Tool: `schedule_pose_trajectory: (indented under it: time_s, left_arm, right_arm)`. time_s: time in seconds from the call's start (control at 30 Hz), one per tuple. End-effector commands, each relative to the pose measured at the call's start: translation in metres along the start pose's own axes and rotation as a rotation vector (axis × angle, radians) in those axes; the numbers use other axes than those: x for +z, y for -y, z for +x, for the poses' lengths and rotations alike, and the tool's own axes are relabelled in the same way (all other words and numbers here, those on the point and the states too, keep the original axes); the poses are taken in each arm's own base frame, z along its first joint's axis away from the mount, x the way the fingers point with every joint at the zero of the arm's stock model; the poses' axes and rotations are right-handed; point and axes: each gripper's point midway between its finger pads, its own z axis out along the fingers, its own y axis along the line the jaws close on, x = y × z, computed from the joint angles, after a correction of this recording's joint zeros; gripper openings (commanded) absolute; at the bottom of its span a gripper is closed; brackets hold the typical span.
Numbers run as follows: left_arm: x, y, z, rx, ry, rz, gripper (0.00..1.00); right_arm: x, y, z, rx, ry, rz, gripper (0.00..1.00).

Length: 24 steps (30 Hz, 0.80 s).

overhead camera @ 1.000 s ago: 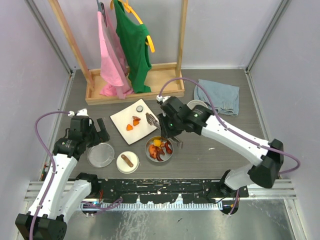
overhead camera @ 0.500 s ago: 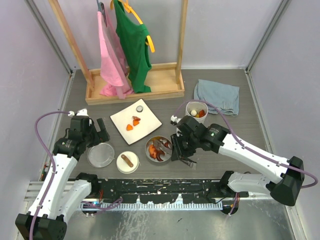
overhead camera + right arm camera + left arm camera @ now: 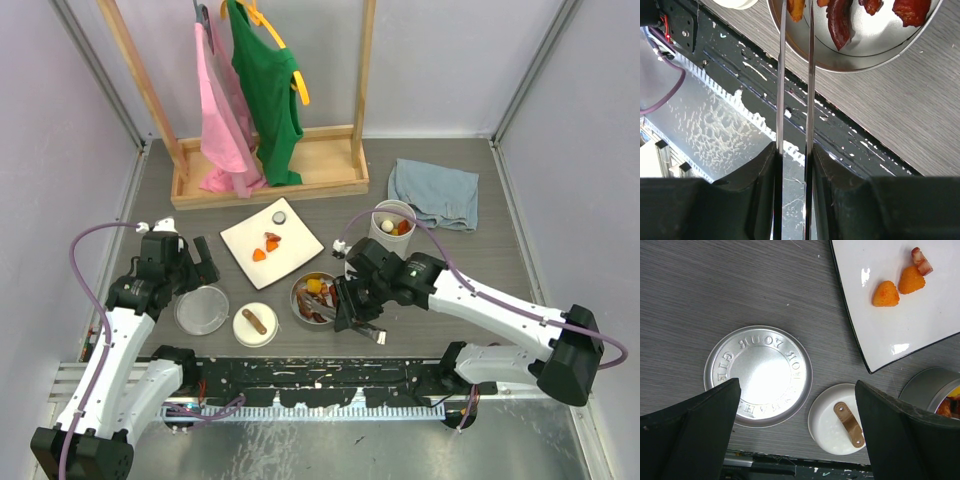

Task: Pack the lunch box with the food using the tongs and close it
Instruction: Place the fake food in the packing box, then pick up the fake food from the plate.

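Note:
The wide steel tin of the lunch box holds orange and dark red food. My right gripper sits at the tin's near right, shut on the tongs. In the right wrist view the two thin arms of the tongs run from between my fingers up over the tin beside a dark red piece; their tips are cut off. The left gripper hangs open above the flat lid and a small white dish bearing a brown strap-like piece. Two orange pieces lie on the white plate. The tall cup holds a few pieces.
A wooden rack with pink and green garments stands at the back. A blue cloth lies behind the cup. A black rail runs along the table's near edge.
The right gripper with the tongs came from beside the plate down to the tin's near right, and the tongs now reach over the tin. The left arm has not moved.

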Motion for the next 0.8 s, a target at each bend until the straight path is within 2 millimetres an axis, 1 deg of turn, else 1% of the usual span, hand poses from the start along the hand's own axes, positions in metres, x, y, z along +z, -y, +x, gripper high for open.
schedule_pose_trajectory:
  time_s: [0.0, 0.07, 0.2, 0.37, 0.6, 0.7, 0.77]
  left_arm:
    - [0.000, 0.005, -0.011, -0.002, 0.043, 0.022, 0.98]
    - [0.000, 0.005, -0.011, -0.002, 0.042, 0.023, 0.98]
    - [0.001, 0.006, -0.010, -0.001, 0.037, 0.025, 0.98]
    - [0.000, 0.006, -0.011, -0.002, 0.040, 0.025, 0.98]
    - [0.000, 0.006, -0.011, -0.002, 0.041, 0.027, 0.98]
    - [0.000, 0.006, -0.011, -0.003, 0.043, 0.028, 0.98]
    - [0.000, 0.007, -0.011, -0.003, 0.043, 0.031, 0.98]
  right_arm:
    - [0.002, -0.015, -0.013, -0.023, 0.047, -0.055, 0.38]
    - [0.000, -0.009, -0.015, -0.018, 0.062, -0.022, 0.43]
    - [-0.015, -0.003, -0.028, -0.020, 0.149, 0.034, 0.47]
    - [-0.037, 0.006, -0.045, -0.017, 0.246, 0.115, 0.48]
    - [-0.055, 0.000, -0.070, -0.033, 0.338, 0.132, 0.49]
    - [-0.058, -0.001, -0.083, -0.038, 0.366, 0.160, 0.49]
    - [-0.055, -0.001, -0.091, -0.044, 0.367, 0.180, 0.49]
